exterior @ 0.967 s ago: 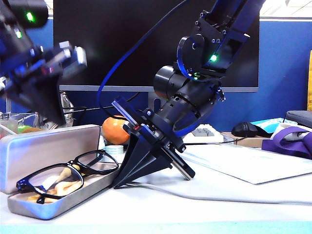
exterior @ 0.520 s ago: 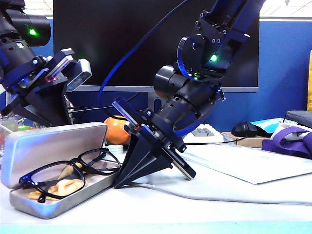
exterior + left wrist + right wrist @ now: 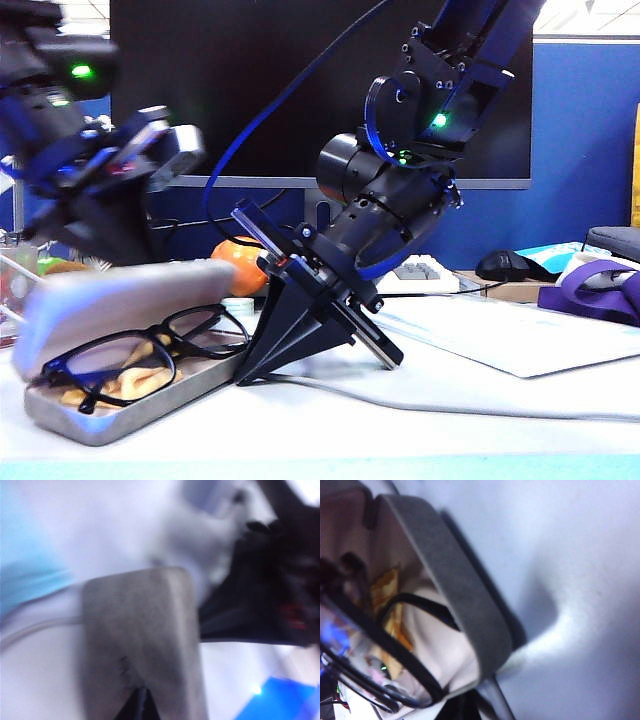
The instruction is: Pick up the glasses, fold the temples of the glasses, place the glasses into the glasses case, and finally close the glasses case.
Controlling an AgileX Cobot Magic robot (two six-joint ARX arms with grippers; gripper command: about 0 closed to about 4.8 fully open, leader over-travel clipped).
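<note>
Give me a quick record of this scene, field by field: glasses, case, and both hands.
glasses: lying in the open case, front rim sticking out over the near edge
glasses case: lid partly lowered, not closed
left hand: behind and above the lid, blurred
right hand: shut, tips down at the case's right end

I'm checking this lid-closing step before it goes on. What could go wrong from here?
1. The glasses sit partly above the rim of the case, one lens sticking out over it; the lid could pinch them.
2. The left gripper pushes behind the lid; the case could slide.
3. The shut right gripper rests against the case end and could tip it.
</note>
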